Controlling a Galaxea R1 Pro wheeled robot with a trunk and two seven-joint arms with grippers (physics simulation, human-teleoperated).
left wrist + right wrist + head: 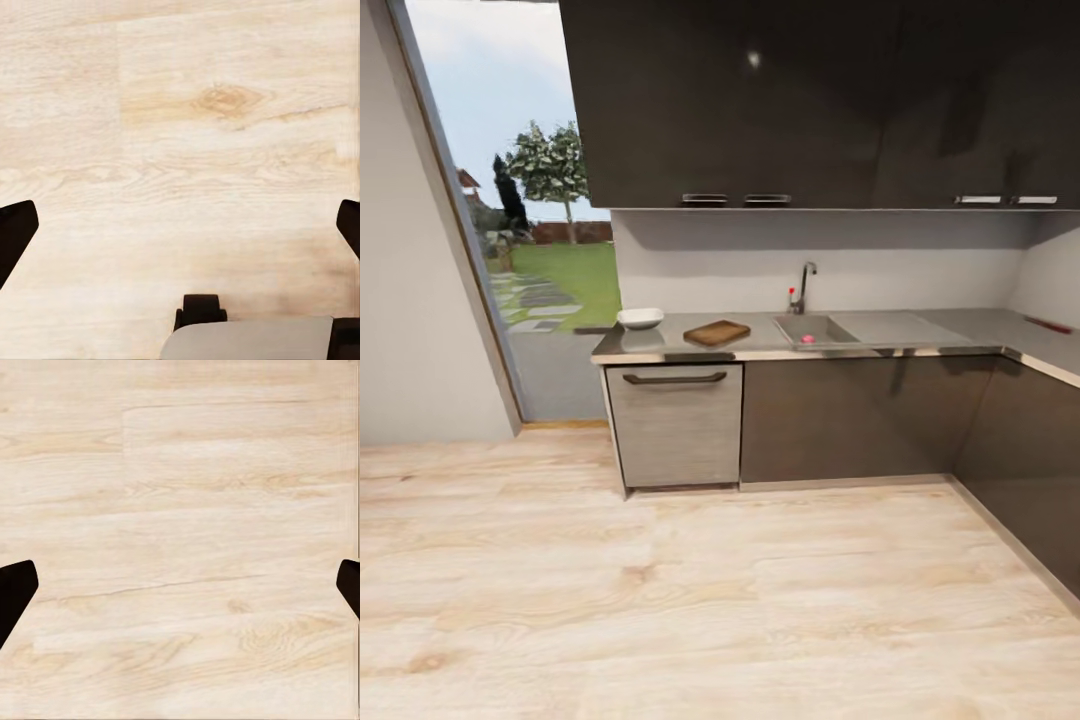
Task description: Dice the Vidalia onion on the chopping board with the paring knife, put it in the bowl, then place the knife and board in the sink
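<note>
Across the countertop (760, 350) the chopping board (716, 333) lies lengthwise; both claws gape wide over floor.

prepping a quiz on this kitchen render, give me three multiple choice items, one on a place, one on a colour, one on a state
1. Where is the onion?
A. in the sink
B. on the board
C. in the bowl

2. What colour is the bowl?
A. red
B. white
C. black

3. How do the left gripper and right gripper stand?
A. both open and empty
B. both shut on a knife
C. one holds the board

Key:
1. A, the small pink ball lies inside the sink, below the tap.
2. B, it shows white at the window end of the countertop, beside the brown board.
3. A, in each wrist view the dark fingers sit at opposite edges with nothing but wooden floor between them.
</note>
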